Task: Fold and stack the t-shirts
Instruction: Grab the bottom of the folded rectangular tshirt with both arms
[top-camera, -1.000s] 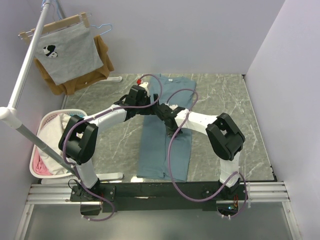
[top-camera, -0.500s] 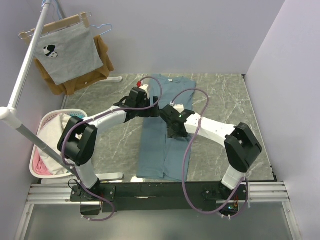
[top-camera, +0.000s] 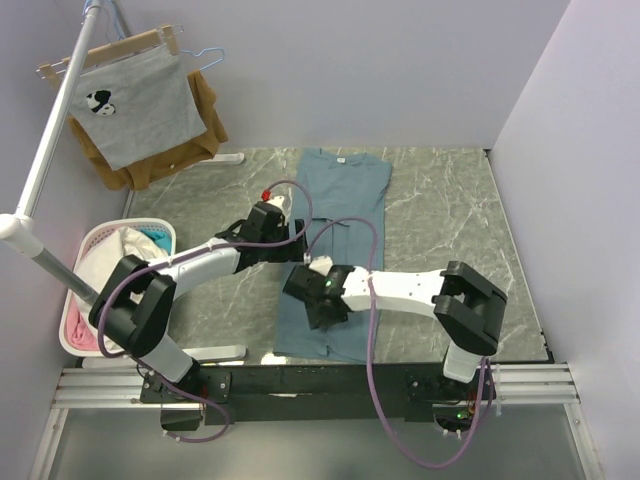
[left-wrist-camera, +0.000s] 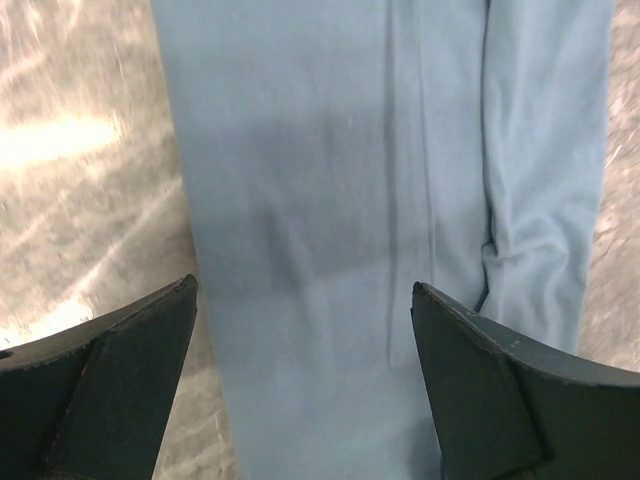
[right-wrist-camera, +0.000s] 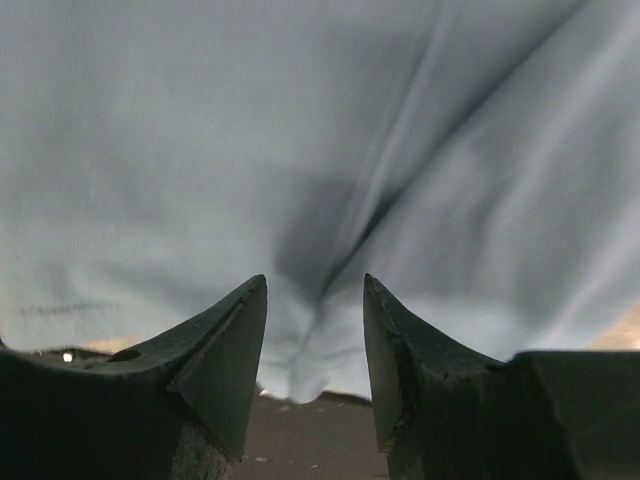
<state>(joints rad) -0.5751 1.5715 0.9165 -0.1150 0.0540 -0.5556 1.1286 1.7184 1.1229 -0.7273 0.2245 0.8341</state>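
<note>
One teal-blue t-shirt (top-camera: 345, 190) lies on the table, folded into a long narrow strip that runs from the far edge toward the arms. My left gripper (top-camera: 290, 248) hovers open over the strip's left edge. In the left wrist view (left-wrist-camera: 305, 340) the blue cloth (left-wrist-camera: 330, 200) spans the gap between its jaws. My right gripper (top-camera: 318, 300) is low over the strip's near half. In the right wrist view (right-wrist-camera: 315, 300) its jaws stand apart, with a pucker of the cloth (right-wrist-camera: 300, 120) between the tips. No other t-shirt shows on the table.
A white laundry basket (top-camera: 75, 300) with clothes stands at the left. A rack pole (top-camera: 45, 160) crosses above it. A grey printed shirt (top-camera: 135, 105) and a brown garment (top-camera: 208, 120) hang at the back left. The marble table (top-camera: 440, 230) ends at walls behind and at the right.
Both grippers moved toward the near side along the shirt. The right arm swung left and down to the strip's lower half. The shirt's collar end is now uncovered.
</note>
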